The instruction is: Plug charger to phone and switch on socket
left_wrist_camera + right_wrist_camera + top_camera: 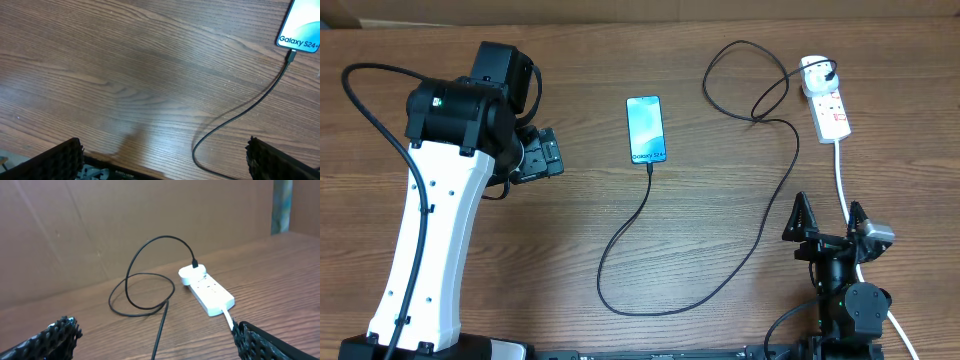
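The phone (646,129) lies flat at the table's middle back, its light blue screen up, "Galaxy S24" at its near end (300,41). The charger cable (740,270) has its connector tip in the phone's bottom port (291,55). It loops across the table to a black plug seated in the socket (825,100), a white power strip at the back right (207,290). My left gripper (542,155) is open and empty, left of the phone. My right gripper (828,222) is open and empty, near the front right, short of the socket.
The socket's thick white cord (844,185) runs forward past my right gripper and shows by the right finger in the right wrist view (228,319). A brown cardboard wall (125,220) stands behind the table.
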Robot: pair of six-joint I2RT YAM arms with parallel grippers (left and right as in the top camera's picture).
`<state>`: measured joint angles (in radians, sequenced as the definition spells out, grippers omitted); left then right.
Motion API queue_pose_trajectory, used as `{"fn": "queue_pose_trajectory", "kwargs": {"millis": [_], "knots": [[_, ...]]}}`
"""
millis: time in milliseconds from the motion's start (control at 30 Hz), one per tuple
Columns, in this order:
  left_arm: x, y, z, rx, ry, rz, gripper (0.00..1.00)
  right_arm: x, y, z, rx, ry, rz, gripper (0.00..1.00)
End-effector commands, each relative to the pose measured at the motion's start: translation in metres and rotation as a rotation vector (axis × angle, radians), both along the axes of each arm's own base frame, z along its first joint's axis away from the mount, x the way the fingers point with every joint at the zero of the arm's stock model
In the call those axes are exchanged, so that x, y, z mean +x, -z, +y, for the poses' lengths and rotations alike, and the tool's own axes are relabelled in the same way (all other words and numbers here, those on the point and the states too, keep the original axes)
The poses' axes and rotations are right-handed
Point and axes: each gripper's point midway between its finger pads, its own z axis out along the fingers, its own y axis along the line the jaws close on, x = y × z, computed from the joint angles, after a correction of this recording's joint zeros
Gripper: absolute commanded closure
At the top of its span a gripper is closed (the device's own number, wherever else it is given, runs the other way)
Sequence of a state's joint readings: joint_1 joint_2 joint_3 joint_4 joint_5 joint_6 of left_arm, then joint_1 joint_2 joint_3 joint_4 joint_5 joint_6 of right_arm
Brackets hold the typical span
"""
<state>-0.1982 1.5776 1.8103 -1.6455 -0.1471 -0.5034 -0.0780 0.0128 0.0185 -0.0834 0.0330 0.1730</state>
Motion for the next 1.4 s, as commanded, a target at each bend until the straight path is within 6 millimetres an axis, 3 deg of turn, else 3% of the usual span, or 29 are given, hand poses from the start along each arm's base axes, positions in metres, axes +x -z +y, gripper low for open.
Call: {"fn": "queue_pose_trajectory", "kwargs": {"millis": [0, 400, 633, 1367], "knots": [[0.001, 0.0021, 0.0019, 0.007, -0.024, 0.003, 0.0, 0.0003, 0.0036, 0.0037, -0.111, -0.025, 0.012, 0.0], [0.001, 0.0021, 0.0019, 0.007, -0.023, 0.004, 0.0, 0.0003, 0.0034, 0.0035, -0.164, -0.025, 0.015, 0.0], [0.001, 0.0021, 0.0019, 0.007, -0.024, 0.003, 0.0, 0.0003, 0.0039, 0.004, -0.312, -0.032, 0.029, 0.0], [0.001, 0.0021, 0.002, 0.007, -0.024, 0.003, 0.0, 0.0003, 0.0043, 0.004, -0.246, -0.03, 0.025, 0.0]]}}
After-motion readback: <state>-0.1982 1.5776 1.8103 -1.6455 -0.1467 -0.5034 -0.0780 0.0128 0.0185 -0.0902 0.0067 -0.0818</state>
